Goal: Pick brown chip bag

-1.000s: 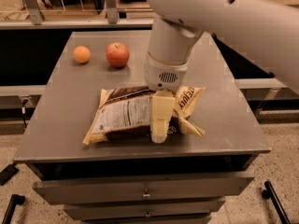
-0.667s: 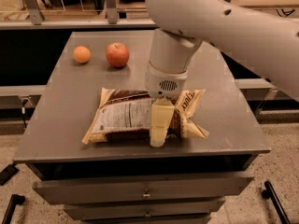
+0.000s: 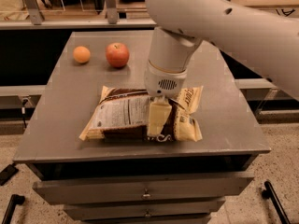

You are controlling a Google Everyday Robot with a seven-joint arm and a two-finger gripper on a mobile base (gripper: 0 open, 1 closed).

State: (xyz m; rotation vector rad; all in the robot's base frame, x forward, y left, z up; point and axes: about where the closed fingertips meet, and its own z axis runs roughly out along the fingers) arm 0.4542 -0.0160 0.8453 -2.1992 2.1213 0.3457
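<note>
The brown chip bag (image 3: 122, 114) lies flat on the grey table (image 3: 224, 120), near its front edge. It is dark brown with cream ends, and its white label panel faces up. My gripper (image 3: 158, 121) hangs from the white arm (image 3: 219, 22) and is down on the right half of the bag, touching it. The wrist hides part of the bag's top edge. The bag rests on the table.
A red apple (image 3: 117, 54) and an orange (image 3: 81, 54) sit at the back left of the table. Drawers (image 3: 145, 193) are below the tabletop. Metal frames and a shelf stand behind the table.
The arm has come lower and slightly left over the bag. The bag has shifted slightly; the apple and orange have stayed in place.
</note>
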